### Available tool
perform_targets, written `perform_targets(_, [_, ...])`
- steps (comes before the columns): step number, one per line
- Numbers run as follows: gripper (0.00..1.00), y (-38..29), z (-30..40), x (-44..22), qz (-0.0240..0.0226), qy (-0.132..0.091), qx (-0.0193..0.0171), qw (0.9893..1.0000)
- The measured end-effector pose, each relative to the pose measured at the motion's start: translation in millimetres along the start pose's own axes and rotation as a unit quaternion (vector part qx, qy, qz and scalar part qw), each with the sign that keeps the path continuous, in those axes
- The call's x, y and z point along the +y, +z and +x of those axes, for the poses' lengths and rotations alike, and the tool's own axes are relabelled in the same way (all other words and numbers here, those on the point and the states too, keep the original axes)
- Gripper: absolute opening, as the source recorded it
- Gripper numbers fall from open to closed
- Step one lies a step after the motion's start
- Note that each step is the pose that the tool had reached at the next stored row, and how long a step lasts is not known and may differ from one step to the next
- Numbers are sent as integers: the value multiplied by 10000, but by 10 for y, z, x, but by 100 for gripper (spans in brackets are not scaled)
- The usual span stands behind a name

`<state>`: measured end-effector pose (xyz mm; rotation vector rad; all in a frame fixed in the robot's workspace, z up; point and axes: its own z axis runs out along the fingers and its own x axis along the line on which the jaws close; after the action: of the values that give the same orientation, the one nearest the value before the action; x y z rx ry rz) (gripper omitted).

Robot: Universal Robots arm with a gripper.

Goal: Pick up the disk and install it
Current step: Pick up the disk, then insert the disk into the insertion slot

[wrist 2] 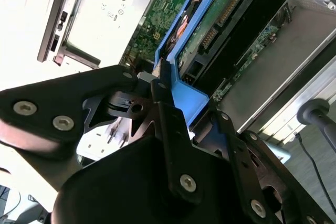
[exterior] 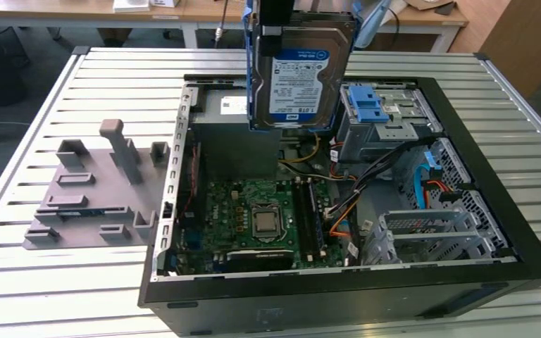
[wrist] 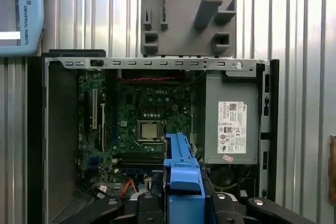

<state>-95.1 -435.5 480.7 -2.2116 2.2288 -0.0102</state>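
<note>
Here the gripper [wrist 2: 167, 109] is clamped on the blue bracket of the disk [exterior: 301, 70], which hangs upright above the open computer case [exterior: 346, 303], over the motherboard. Just beside it, toward the exterior view's right, sits the drive cage [exterior: 388, 116] with its blue latch. Loose cables [exterior: 365, 184] trail below the cage, next to the motherboard [exterior: 256, 211]. A grey fixture block [exterior: 92, 193] rests on the slatted surface [exterior: 120, 77].

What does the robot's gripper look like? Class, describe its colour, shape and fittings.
The gripper is matt black, built of flat, rounded linkage plates joined at pivots. Silver screws with socket heads dot the plates. Its fingers are narrow, straight black bars.
</note>
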Motion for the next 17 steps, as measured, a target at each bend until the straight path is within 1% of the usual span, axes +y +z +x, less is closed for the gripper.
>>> perform_targets(2, [36,1,15,-15,0,5,0,10000])
perform_targets(5, [36,3,39,-20,0,29,0,10000])
perform_targets(17, [36,3,40,-20,0,44,0,10000])
